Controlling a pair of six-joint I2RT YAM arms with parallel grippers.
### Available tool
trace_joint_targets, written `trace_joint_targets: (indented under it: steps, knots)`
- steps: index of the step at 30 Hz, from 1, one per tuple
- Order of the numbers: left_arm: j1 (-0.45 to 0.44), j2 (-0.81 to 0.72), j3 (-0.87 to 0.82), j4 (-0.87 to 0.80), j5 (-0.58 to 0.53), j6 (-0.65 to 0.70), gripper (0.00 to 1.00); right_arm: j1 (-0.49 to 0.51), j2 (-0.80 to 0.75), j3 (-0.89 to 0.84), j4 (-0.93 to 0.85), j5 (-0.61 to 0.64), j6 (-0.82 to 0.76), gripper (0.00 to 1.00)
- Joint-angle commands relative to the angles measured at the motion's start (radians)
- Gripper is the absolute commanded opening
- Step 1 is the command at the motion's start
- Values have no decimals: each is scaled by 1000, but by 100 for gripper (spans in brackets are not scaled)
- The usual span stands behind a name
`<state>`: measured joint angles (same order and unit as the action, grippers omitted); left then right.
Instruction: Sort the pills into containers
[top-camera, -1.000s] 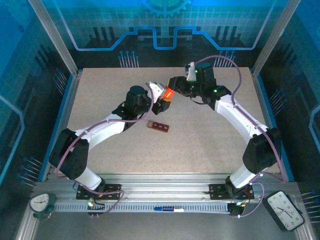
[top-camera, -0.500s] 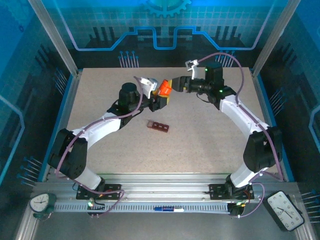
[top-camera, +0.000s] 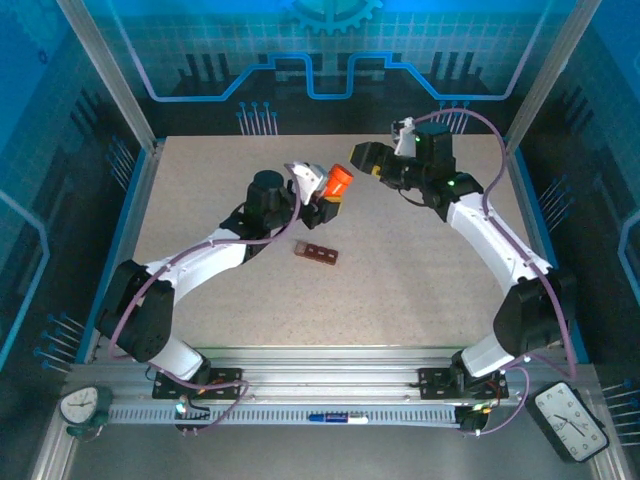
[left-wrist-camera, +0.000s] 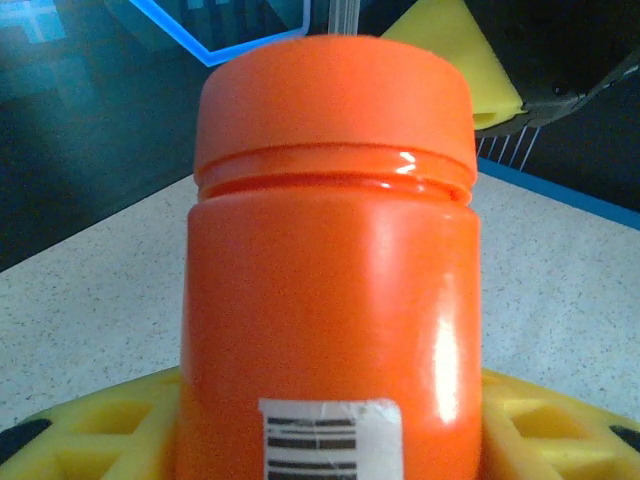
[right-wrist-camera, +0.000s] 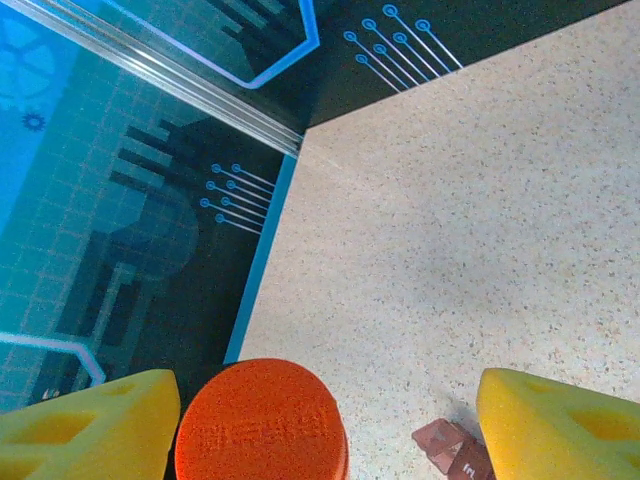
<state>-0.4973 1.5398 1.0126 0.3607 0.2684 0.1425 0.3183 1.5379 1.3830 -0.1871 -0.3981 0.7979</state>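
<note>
1. since a second ago the right gripper (top-camera: 358, 159) has drawn back from the bottle (top-camera: 338, 183) and spread its jaws; then it sat right at the cap, now it hangs apart from it, up and to the right.
2. left gripper (top-camera: 324, 207) has swung a little and keeps the bottle clenched, lifted off the table (top-camera: 430, 270) and tilted, cap toward the right gripper.
3. in the left wrist view the bottle (left-wrist-camera: 330, 290) stands between the yellow fingers (left-wrist-camera: 90, 430), which press its lower sides; the cap (left-wrist-camera: 335, 100) is on, and a barcode label (left-wrist-camera: 330, 440) faces the camera.
4. in the right wrist view the yellow fingers (right-wrist-camera: 85, 425) stand wide apart and grasp nothing; the cap (right-wrist-camera: 262, 425) shows between them, end-on.
5. containers (top-camera: 316, 253) lie flat on the table, a dark reddish strip of square cells just below the held bottle, touched by neither gripper.
6. a corner of the containers (right-wrist-camera: 452, 447) shows at the bottom of the right wrist view, beside the right-hand finger.
7. what the cells hold i cannot tell; they are too small and dark.
</note>
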Motion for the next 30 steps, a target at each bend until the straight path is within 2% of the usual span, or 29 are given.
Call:
trace_joint_targets:
  steps: [1,8,11,13,16,19,23,27,30]
  knots:
    - [-13,-12,17,-1,-38,71,5,31,27,49,-59,41,19,79]
    - [-29,0,27,-12,-48,85,5,74,68,77,-69,38,9,79]
    - [-30,4,30,-7,-49,80,5,86,77,74,-69,33,5,76]
    - [-31,6,30,-5,-51,75,5,90,77,65,-65,35,2,69]
    - [-31,6,26,-1,-55,67,5,89,74,46,-41,28,4,50]
    - [-31,2,21,11,-51,52,4,81,67,21,0,3,-11,41]
    - [-24,-11,23,11,-22,7,3,52,59,-26,118,-93,-122,38]
    - [9,-17,34,29,96,-105,3,19,55,-51,146,-192,-315,41]
    - [16,-21,37,42,139,-134,3,-5,50,-64,161,-213,-315,44]
